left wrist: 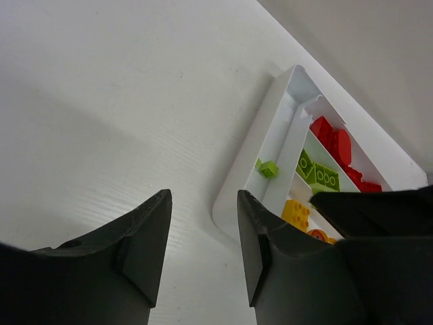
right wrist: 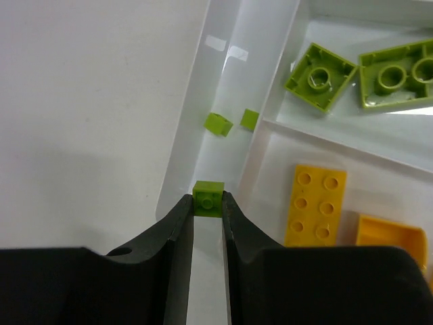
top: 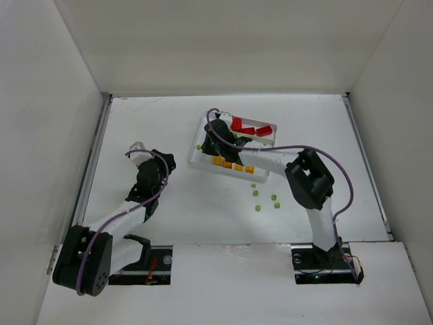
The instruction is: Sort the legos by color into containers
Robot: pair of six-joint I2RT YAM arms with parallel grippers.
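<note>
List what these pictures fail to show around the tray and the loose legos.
- Top external: the right arm covers the tray's middle slot; its contents are hidden.
- Top external: the loose green legos beside the tray are too small to tell shapes.
- Right wrist: the frame edge and the right pincer, gripping a small green lego, cut off the orange brick.
- Left wrist: a dark shape hides the tray's lower-right part.

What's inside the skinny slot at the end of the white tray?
Two tiny green legos lie in the narrow slot. The right end effector pinches a third green lego over it. That end effector hides the slot's near end.
</note>
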